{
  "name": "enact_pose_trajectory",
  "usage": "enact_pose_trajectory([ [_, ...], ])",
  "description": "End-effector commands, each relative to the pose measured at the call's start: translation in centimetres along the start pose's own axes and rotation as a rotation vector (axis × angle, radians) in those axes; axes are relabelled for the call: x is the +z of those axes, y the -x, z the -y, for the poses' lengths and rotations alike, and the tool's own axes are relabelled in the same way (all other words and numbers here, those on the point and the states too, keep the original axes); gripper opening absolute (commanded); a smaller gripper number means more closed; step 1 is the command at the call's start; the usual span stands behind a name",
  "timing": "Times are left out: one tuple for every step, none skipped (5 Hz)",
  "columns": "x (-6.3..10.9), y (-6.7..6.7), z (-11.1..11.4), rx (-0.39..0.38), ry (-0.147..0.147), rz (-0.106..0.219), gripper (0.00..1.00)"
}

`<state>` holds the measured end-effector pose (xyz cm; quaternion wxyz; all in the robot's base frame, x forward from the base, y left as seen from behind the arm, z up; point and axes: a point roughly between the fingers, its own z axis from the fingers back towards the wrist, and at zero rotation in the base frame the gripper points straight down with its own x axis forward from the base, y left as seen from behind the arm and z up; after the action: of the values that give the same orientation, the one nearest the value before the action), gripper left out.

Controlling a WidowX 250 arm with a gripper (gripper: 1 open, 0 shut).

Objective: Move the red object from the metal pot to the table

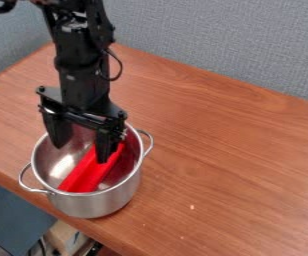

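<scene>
Showing the table (pixel 237 140), brown wood grain, running diagonally across the view with a rounded near edge at lower left. Backing onto a plain grey-blue wall behind. Dropping off past the table edge into a dark floor area at the bottom left, with some blurry items there, too unclear to name.

Sitting near the front-left edge of the table: the metal pot (pixel 106 200), shiny steel, round, no lid, one small side handle showing at its left, another at upper right by the rim. Lying inside the pot: the red object (pixel 83 172), long block, leaning diagonally from the pot floor at lower left up toward the far rim at upper right. Not touching the tabletop.

Standing over the pot: the black robot arm (pixel 79 55), coming in from the top-left corner, wrist pointing straight down. Hanging at rim level: the gripper (pixel 82 138), fingers spread wide, one finger at the left side of the pot opening, the other at the right, tips dipping just inside the rim. Holding the right finger over the upper end of the red block without pinching it; contact between fingertips and block hard to judge.
</scene>
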<state>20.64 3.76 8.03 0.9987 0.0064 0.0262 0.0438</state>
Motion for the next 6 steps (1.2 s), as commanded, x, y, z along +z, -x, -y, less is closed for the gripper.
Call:
enact_pose_trajectory([
  [1.9,-0.7,-0.4,0.02,-0.003,0.069,1.0],
  [2.5,-0.6,-0.5,0.029,-0.004,0.079,1.0],
  [2.7,-0.6,-0.6,0.038,-0.005,0.082,1.0],
  [3.0,-0.5,-0.6,0.043,-0.001,0.087,1.0],
  [3.4,-0.6,-0.6,0.047,0.002,0.096,1.0],
  [3.7,-0.5,-0.5,0.048,0.005,0.097,1.0],
])
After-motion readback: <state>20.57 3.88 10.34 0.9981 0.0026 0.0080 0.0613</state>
